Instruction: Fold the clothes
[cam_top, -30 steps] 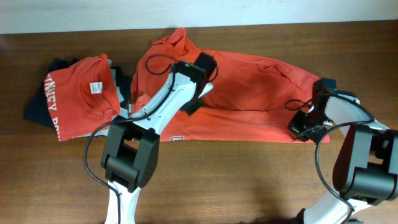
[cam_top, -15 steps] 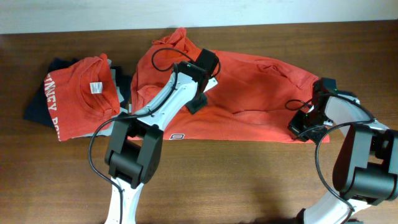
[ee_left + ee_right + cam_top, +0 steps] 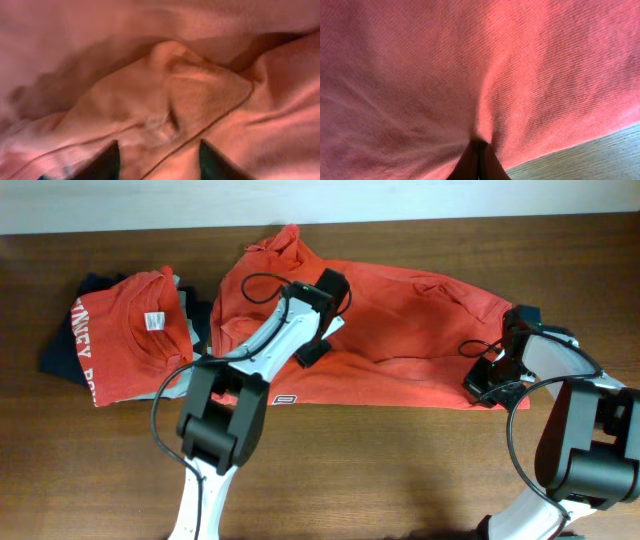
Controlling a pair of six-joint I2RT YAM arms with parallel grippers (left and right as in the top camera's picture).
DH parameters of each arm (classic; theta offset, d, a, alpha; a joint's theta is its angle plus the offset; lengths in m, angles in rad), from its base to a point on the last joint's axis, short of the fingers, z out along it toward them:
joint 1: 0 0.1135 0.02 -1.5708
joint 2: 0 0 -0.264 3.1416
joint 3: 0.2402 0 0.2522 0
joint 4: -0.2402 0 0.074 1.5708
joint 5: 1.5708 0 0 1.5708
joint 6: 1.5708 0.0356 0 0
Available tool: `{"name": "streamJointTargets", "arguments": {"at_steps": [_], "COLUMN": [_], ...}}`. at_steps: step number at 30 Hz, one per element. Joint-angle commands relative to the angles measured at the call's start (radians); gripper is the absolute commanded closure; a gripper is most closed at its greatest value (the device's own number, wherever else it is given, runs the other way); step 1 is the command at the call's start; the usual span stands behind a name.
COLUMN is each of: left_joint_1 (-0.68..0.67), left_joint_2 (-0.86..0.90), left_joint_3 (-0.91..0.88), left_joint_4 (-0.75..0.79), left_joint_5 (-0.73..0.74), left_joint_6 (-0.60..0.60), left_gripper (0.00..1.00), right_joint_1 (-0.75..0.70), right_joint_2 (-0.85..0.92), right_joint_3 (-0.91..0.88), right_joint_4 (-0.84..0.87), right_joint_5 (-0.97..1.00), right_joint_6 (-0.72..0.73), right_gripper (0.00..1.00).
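My right end effector [image 3: 479, 150] is pinched closed on the hem of the spread orange-red cotton T-shirt [image 3: 400, 330], lower right of the overhead frame. A thin pinch may slip under tension. At mid-frame, my left end effector [image 3: 159, 161] stands part-open over a crease, and closing there may gather two layers. At far left, dragging could disturb the folded orange-red T-shirt [image 3: 125, 345].

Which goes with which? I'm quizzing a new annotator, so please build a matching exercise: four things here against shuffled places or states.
1 spread orange-red T-shirt
2 folded orange-red T-shirt
3 navy garment
4 right jaws

A peeking out beneath the folded pile
B shut on the spread shirt's edge
C white neck tag on top
D across the table middle

Pairs: 1-D, 2-C, 3-A, 4-B
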Motion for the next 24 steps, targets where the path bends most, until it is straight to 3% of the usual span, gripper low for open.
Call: {"name": "streamJointTargets", "arguments": {"at_steps": [1, 5, 8, 14, 20, 21, 23, 24], "left_joint_1": [0.006, 0.006, 0.006, 0.006, 0.025, 0.029, 0.041, 0.046], "left_joint_2": [0.038, 0.037, 0.035, 0.035, 0.041, 0.043, 0.047, 0.047], "left_joint_3": [0.004, 0.017, 0.054, 0.203, 0.22, 0.22, 0.22, 0.22], "left_joint_4": [0.01, 0.016, -0.016, -0.083, 0.038, 0.057, 0.083, 0.087], "left_joint_5": [-0.011, -0.105, -0.153, -0.163, -0.161, -0.158, -0.13, -0.114], "left_joint_6": [-0.011, -0.011, -0.011, -0.009, 0.067, 0.074, 0.089, 0.089], "left_gripper": [0.75, 0.85, 1.0, 0.99, 1.0, 0.99, 0.81, 0.61], "right_joint_1": [-0.004, -0.004, -0.004, -0.004, -0.004, -0.004, -0.004, -0.004], "right_joint_2": [0.039, 0.039, 0.039, 0.039, 0.039, 0.039, 0.039, 0.039], "right_joint_3": [-0.036, -0.036, -0.036, -0.036, -0.036, -0.036, -0.036, -0.036], "right_joint_4": [-0.008, -0.007, -0.007, -0.007, -0.004, -0.004, -0.004, -0.005], "right_joint_5": [0.121, 0.121, 0.121, 0.121, 0.121, 0.121, 0.121, 0.121], "right_joint_6": [0.013, 0.013, 0.013, 0.013, 0.013, 0.013, 0.013, 0.013], "right_gripper": [0.96, 0.96, 0.96, 0.96, 0.96, 0.96, 0.96, 0.96]}}
